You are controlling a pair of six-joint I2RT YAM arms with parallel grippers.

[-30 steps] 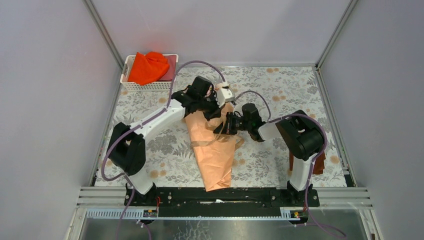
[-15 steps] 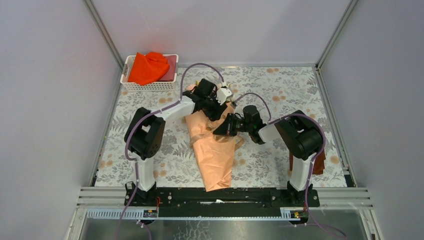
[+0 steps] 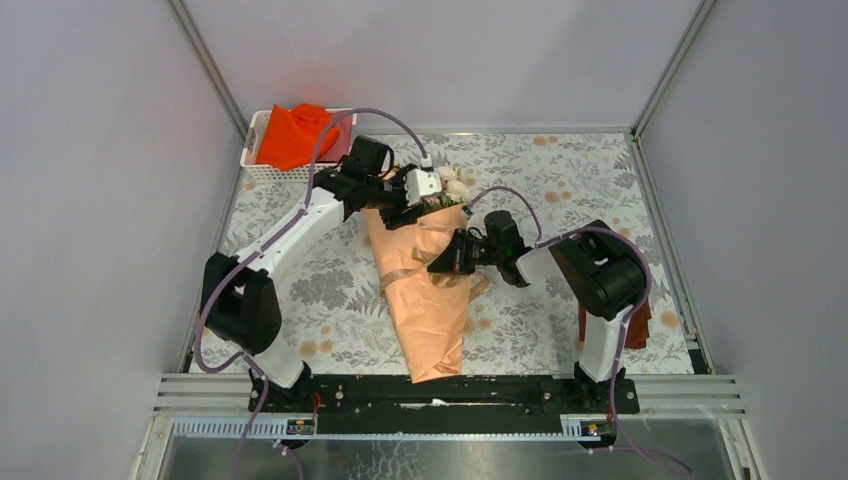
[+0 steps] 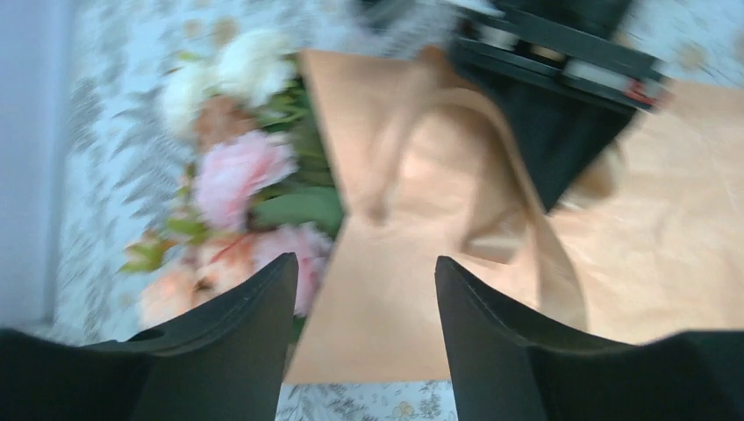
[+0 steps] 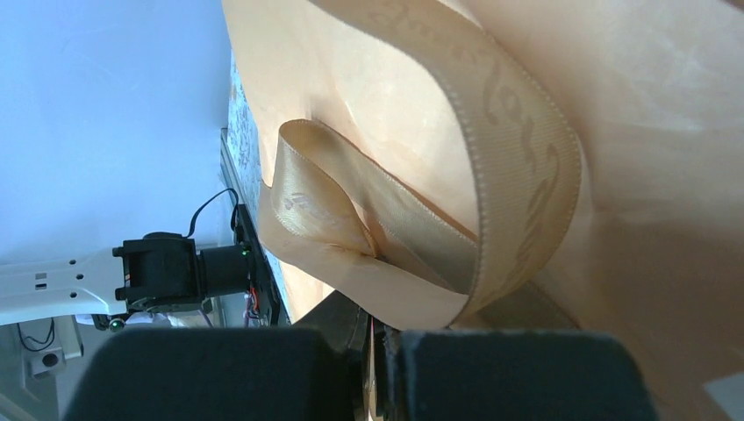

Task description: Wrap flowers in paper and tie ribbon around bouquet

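Observation:
The bouquet (image 3: 430, 310) lies on the mat as a long cone of peach-orange paper (image 4: 412, 307), narrow end toward the arm bases. The flowers (image 3: 452, 187), pink and cream blooms (image 4: 241, 171), stick out of its far end. The tan ribbon (image 3: 402, 278) crosses the cone's middle and forms a loop (image 5: 518, 158) in the right wrist view. My left gripper (image 3: 398, 213) hovers open over the cone's wide end, and its fingers (image 4: 364, 263) hold nothing. My right gripper (image 3: 441, 262) sits at the cone's right side, shut on the ribbon (image 5: 373, 351).
A white basket (image 3: 290, 172) holding a bright orange-red cloth (image 3: 295, 133) stands at the back left. A dark red-brown thing (image 3: 640, 325) lies beside the right arm's base. The grey leaf-patterned mat (image 3: 570, 180) covers the table between the enclosure walls.
My left gripper has opened and drawn back toward the far left, uncovering the blooms. The right gripper has stayed shut on the ribbon in the same place.

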